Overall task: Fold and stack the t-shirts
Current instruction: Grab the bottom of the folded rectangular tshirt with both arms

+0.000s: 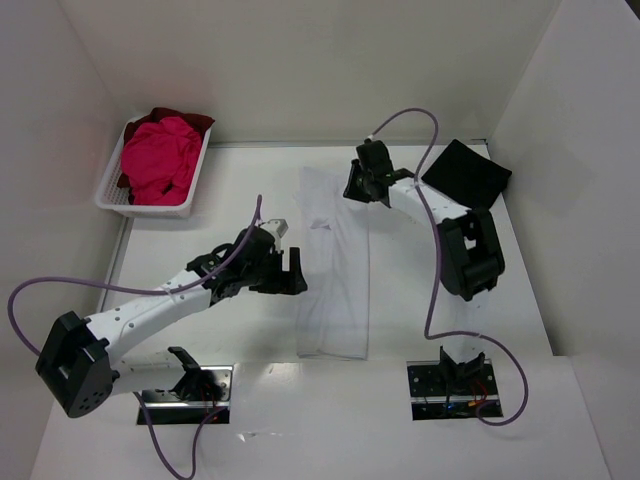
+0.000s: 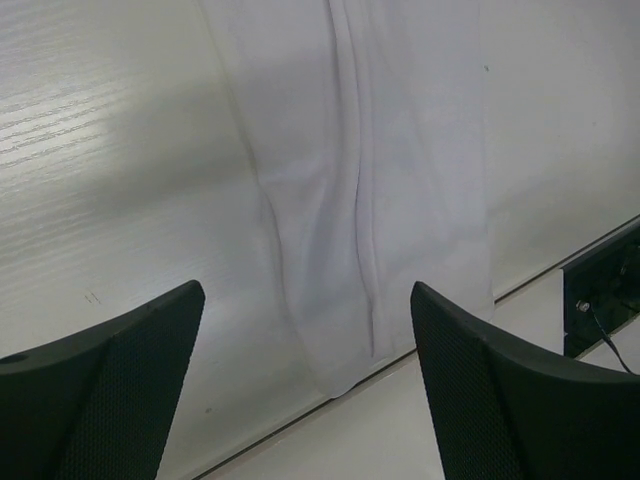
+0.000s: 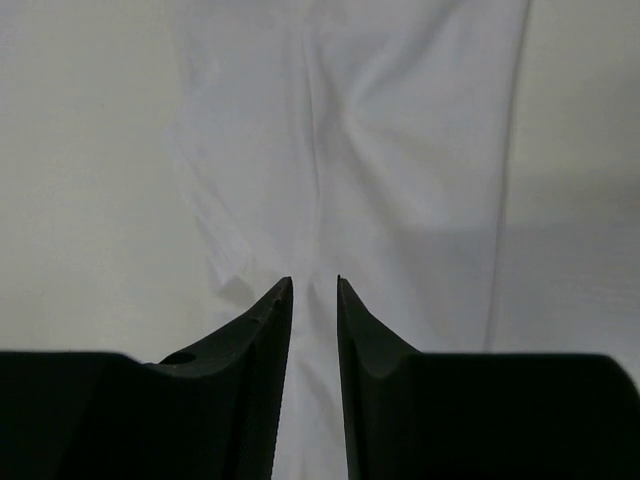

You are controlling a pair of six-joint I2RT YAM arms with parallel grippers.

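Note:
A white t-shirt (image 1: 335, 270) lies in the middle of the table, folded into a long narrow strip. It also shows in the left wrist view (image 2: 370, 180) and the right wrist view (image 3: 400, 150). My left gripper (image 1: 297, 270) (image 2: 305, 290) is open and empty, just left of the strip's middle. My right gripper (image 1: 362, 187) (image 3: 314, 280) is at the strip's far end, its jaws closed to a narrow gap with nothing between them. A black t-shirt (image 1: 465, 172) lies folded at the back right. The pink t-shirt (image 1: 160, 160) and dark red t-shirt (image 1: 185, 118) are in the basket.
The white slatted basket (image 1: 112, 198) stands at the back left against the wall. White walls close the table on the left, back and right. The arm bases' mounting plates (image 1: 450, 390) sit at the near edge.

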